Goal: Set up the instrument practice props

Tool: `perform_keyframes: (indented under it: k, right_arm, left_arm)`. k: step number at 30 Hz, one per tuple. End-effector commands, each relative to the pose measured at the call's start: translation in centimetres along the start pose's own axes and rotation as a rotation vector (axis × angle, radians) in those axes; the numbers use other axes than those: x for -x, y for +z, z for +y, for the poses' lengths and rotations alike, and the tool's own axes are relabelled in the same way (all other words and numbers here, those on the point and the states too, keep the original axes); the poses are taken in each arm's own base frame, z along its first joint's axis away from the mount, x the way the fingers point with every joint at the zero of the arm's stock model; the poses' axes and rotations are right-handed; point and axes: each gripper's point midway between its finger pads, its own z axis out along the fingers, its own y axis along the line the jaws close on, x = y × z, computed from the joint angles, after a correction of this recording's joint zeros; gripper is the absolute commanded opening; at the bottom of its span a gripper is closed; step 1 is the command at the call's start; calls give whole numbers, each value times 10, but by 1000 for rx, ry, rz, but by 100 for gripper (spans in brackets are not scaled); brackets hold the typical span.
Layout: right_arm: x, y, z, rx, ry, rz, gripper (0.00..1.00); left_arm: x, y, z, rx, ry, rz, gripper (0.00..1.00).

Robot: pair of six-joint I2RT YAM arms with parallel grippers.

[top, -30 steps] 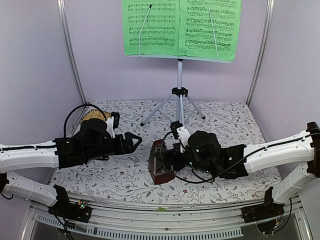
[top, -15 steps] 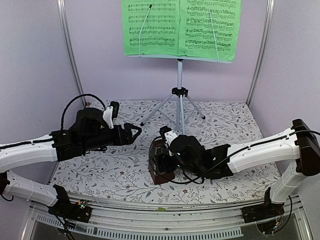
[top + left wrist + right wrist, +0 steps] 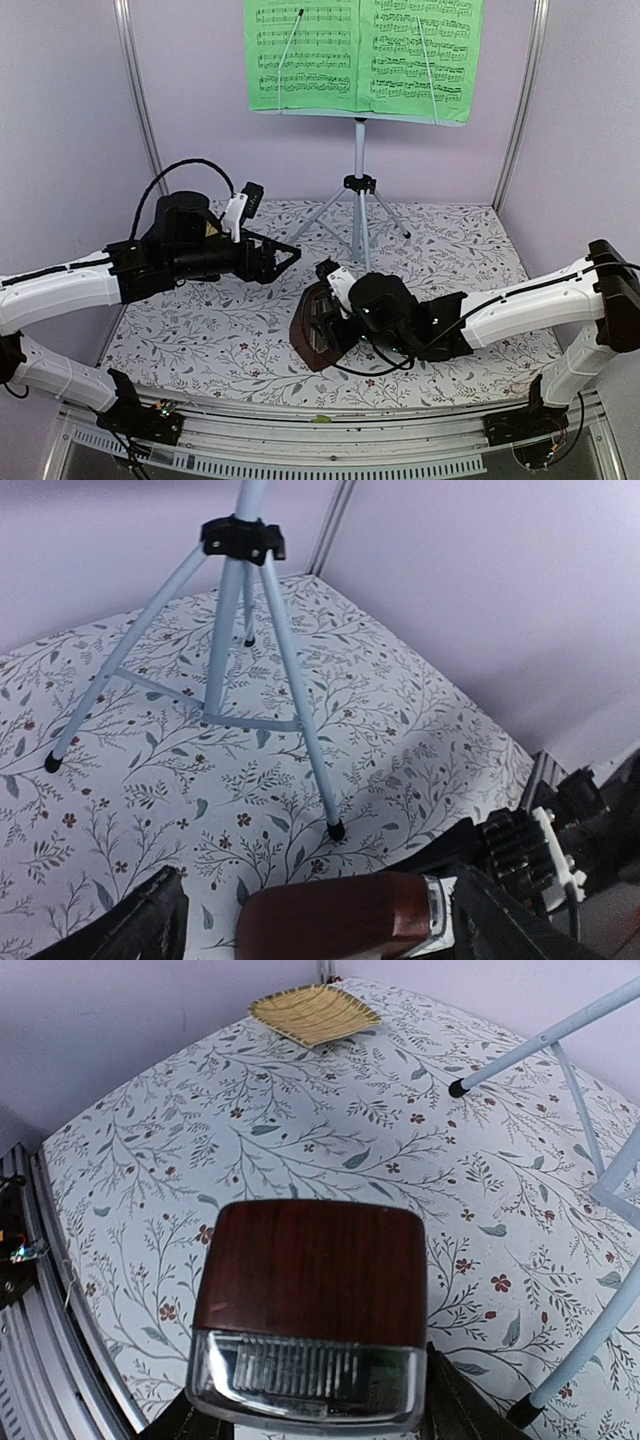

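Floral-printed cloth covers the surface (image 3: 470,250). The music stand (image 3: 360,190) stands at the far centre, with its tripod legs spread on the cloth. The green booklet (image 3: 360,55) lies open on its desk, facing the near edge. These two props are judged to be in place.

The left gripper (image 3: 290,255) hovers left of centre, above the surface. Its jaws are spread wide and hold nothing. It points right, toward the tripod legs.

The right gripper (image 3: 328,318) reaches in from the right, low over the near centre. Its jaws are closed partway onto the sides of the metronome (image 3: 310,338).

The metronome is near and slightly left of the tripod, apart from the legs. It leans off upright. Its long axis runs roughly across the right gripper's fingers. The dark wooden back faces left, away from the gripper. The clear front faces the wrist. Whether its base touches the surface cannot be told.

Step in hand, as judged: positioning the metronome. The next move calls for turning it upright, seating it flat on its base clear of the legs, then releasing it.
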Motion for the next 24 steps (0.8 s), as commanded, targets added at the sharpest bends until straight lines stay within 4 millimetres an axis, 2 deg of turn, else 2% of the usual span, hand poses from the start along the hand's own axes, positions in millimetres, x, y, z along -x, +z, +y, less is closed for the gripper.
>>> perform_keyframes:
  k: [1,5,12,17,23,24]
  right_arm:
    - [0,-28,19,210,-151,-7,33]
    - [-8,-49,22,356,-214,1,33]
    - [-16,-67,20,456,-307,20,34]
    - [-15,-75,11,502,-326,11,48]
    - [-12,-79,10,540,-350,18,80]
    - [-11,-79,10,540,-352,20,82]
  left_arm:
    - [9,2,-41,-237,219,8,92]
    - [2,-1,-70,-420,324,15,92]
    - [-25,4,-90,-596,407,67,91]
    - [-57,15,-100,-626,494,123,91]
    - [-80,23,-107,-649,539,181,90]
    - [-82,23,-109,-645,553,183,91]
